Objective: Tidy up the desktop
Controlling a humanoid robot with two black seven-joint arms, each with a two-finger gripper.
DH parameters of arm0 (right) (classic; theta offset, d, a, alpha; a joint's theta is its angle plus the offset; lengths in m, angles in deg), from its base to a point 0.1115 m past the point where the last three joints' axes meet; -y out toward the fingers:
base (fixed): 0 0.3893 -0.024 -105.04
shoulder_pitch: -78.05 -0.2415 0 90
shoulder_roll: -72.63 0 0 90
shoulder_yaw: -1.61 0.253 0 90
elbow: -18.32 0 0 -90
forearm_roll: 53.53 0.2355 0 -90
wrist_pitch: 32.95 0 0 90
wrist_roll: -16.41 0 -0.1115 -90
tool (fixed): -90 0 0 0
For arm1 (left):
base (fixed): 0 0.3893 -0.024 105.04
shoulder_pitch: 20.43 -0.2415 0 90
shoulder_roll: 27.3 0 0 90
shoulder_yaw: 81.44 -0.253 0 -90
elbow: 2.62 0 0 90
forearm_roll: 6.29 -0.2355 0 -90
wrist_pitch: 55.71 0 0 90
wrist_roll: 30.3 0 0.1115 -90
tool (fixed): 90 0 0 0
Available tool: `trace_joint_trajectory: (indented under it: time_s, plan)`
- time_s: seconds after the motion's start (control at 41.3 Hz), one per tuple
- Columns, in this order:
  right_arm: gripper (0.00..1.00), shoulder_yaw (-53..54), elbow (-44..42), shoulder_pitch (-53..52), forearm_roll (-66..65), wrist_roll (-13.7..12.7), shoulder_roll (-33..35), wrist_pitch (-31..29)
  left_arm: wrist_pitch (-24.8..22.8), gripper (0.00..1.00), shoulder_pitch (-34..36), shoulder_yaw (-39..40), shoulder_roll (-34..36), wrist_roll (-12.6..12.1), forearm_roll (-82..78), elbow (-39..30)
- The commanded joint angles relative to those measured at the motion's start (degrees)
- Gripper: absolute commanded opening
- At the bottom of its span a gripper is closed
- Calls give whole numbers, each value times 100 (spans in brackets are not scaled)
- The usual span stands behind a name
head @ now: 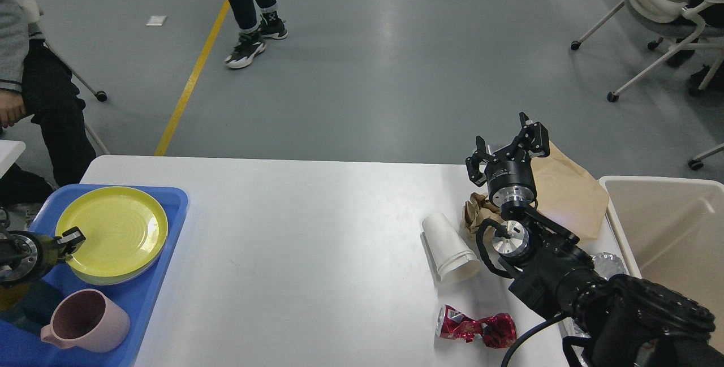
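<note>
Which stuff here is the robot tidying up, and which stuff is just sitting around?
Part of the tidying:
desktop
white paper cup
red wrapper
crumpled brown paper
brown paper bag
beige bin
blue tray

Just around:
office chairs
yellow floor line

Black two-armed robot, bare metal at the joints

The right arm (pixel 571 282) is matte black with ribbed housings, two polished silver discs at the wrist and a looping black cable; the left arm (pixel 22 251) shows a silver ring and yellow-green band.

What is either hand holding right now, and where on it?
Right hand: open and empty above the crumpled brown paper. Left hand: at the round yellow plate's near rim; a grip cannot be told.
</note>
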Motion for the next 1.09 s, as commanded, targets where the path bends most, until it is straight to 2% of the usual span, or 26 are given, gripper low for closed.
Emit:
trace_joint_trajectory:
  time_s: [0.0, 0.073, 0.121, 0.145, 0.17, 0.194, 0.679, 0.727, 0.751, 0.8, 0.824, 0.921, 0.969, 0.994, 1.018, 1.066]
  plan:
    - [100, 1, 0, 4, 0, 0, 0, 0, 15, 37, 28, 27, -16, -8, -54, -10]
    - [100, 1, 0, 4, 0, 0, 0, 0, 14, 37, 28, 27, -16, 1, -62, -2]
    - [100, 1, 0, 4, 0, 0, 0, 0, 14, 44, 11, 18, -16, 1, -54, -2]
    - [100, 1, 0, 4, 0, 0, 0, 0, 6, 62, 2, 18, -24, 1, -54, -2]
    - [100, 1, 0, -5, 0, 0, 0, 0, -3, 97, 2, 18, -33, 1, -54, -2]
    - [100, 1, 0, -5, 0, 0, 0, 0, 6, 100, 2, 18, -33, 1, -54, -2]
    - [100, 1, 0, 4, 0, 0, 0, 0, -3, 98, 2, -8, -16, 1, -71, -11]
    - [100, 1, 0, 4, 0, 0, 0, 0, -12, 88, 2, -17, 10, 1, -71, -19]
    - [100, 1, 0, 4, 0, 0, 0, 0, -21, 76, 2, -26, 11, 10, -80, -28]
    - [100, 1, 0, 4, 0, 0, 0, 0, -21, 44, 2, -43, 2, 27, -80, -2]
    - [100, 1, 0, 4, 0, 0, 0, 0, -12, 35, 2, -52, 2, 27, -80, 7]
    - [100, -8, 0, 4, 0, 0, 0, 0, -21, 17, 11, -52, 28, 62, -150, -10]
    - [100, 1, 0, 4, 0, 0, 0, 0, -21, 16, 11, -52, 37, 98, -194, -10]
    - [100, 1, 0, 4, 0, 0, 0, 0, -29, 18, 11, -52, 37, 98, -203, -10]
    - [100, 1, 0, 4, 0, 0, 0, 0, -29, 24, 11, -52, 28, 98, -203, -10]
    - [100, 1, 0, 4, 0, 0, 0, 0, -29, 51, 11, -52, 19, 80, -203, -10]
